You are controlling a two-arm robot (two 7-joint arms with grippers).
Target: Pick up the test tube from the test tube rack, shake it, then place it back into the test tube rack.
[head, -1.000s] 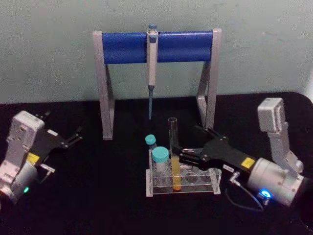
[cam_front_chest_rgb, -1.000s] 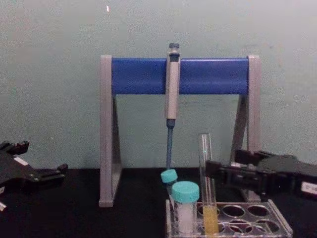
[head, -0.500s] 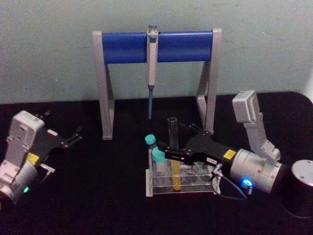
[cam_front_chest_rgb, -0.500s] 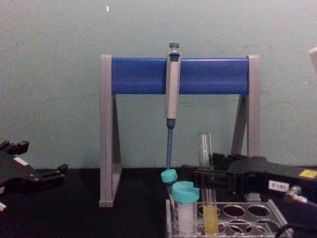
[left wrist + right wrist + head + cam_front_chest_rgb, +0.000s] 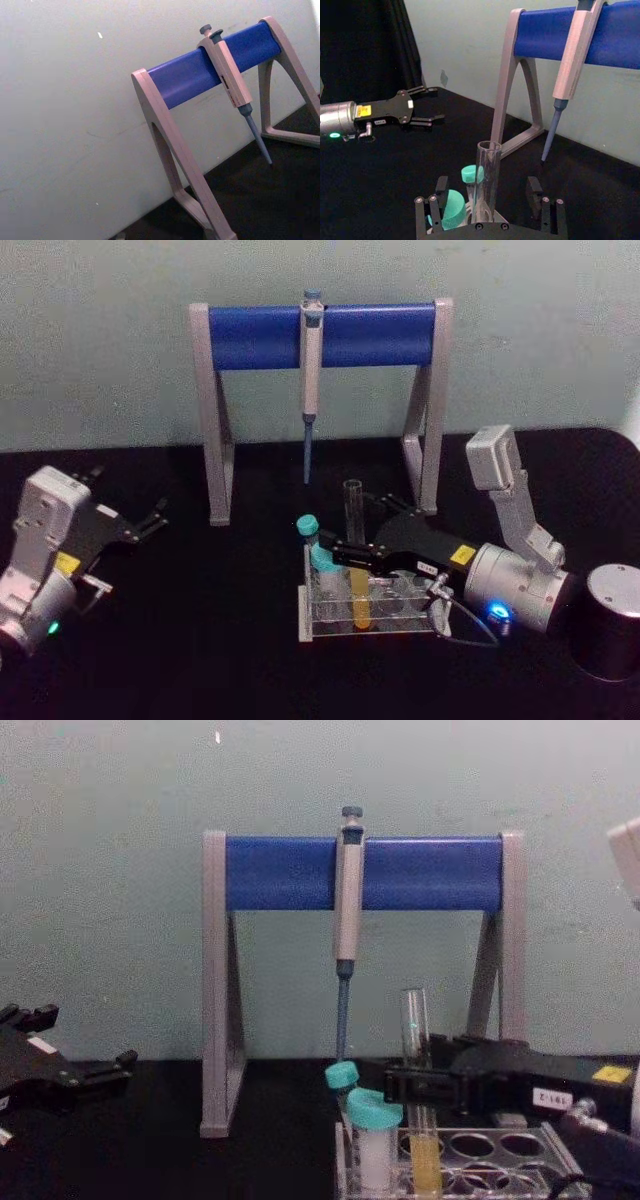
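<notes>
The test tube (image 5: pixel 353 508) stands upright in the test tube rack (image 5: pixel 400 628), yellow-orange liquid in its lower part. My right gripper (image 5: pixel 350 552) reaches in from the right at mid-height of the tube. In the right wrist view the tube (image 5: pixel 487 175) rises between the two fingers (image 5: pixel 440 192), with a gap on each side, so the right gripper (image 5: pixel 487 194) is open. From the chest, the tube (image 5: pixel 415 1020) shows behind the near finger of the right gripper (image 5: pixel 408 1082), above the rack (image 5: pixel 480 1172). My left gripper (image 5: pixel 150 520) rests open at the far left of the table.
Two teal-capped vials (image 5: pixel 325 558) stand in the rack just left of the tube. Behind it is the blue-and-grey pipette stand (image 5: pixel 250 337) with a hanging pipette (image 5: pixel 311 360). A black cylinder (image 5: pixel 612 620) sits at the far right.
My right gripper has slid left, from just right of the tube to having its fingers on both sides of it. A black cylinder has come into view. The left arm has not moved.
</notes>
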